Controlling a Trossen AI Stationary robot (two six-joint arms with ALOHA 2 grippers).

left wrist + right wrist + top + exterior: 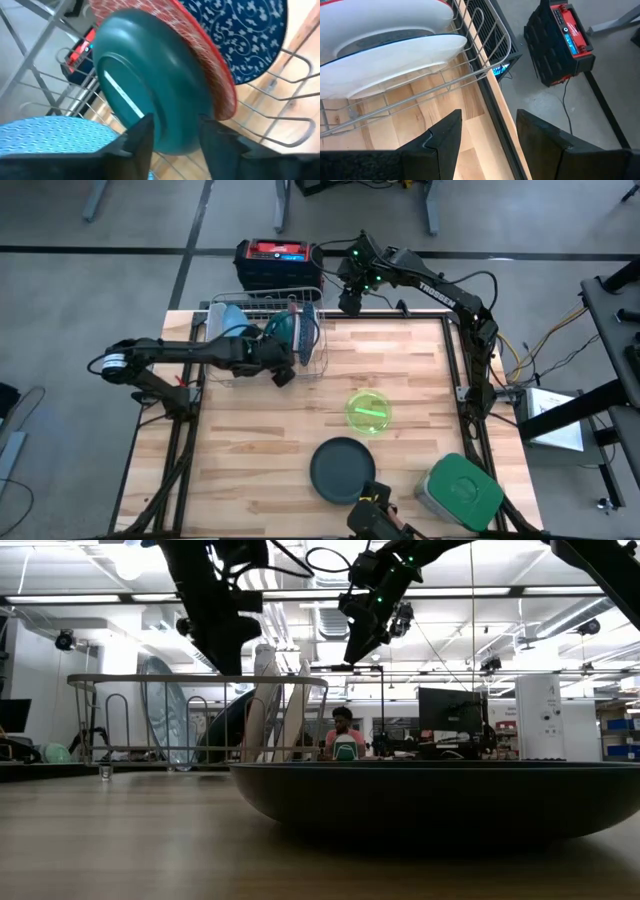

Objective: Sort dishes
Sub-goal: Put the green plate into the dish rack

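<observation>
A wire rack (262,330) at the table's far left holds dishes on edge between its wires: a light blue one (50,135), a dark teal bowl (150,85), a reddish plate (205,50) and a blue-patterned one (245,35). My left gripper (175,140) reaches in from the table's left, open, its fingers on either side of the teal bowl's lower rim. My right gripper (487,125) hangs open above the rack's far right corner, holding nothing. A lime green bowl (368,410) and a dark plate (342,470) lie flat on the table. My left gripper's fingers (142,142) stand on either side of the teal bowl's lower rim (175,142), slanting down from the table's left. Whether they touch the rim I cannot tell. The bowl stands on edge in the rack.
A grey container with a green lid (460,490) stands at the near right corner. A black and red box (278,262) sits on the floor beyond the far edge. Bare wood lies between the rack and the lime bowl. A person (343,735) sits far off in the room.
</observation>
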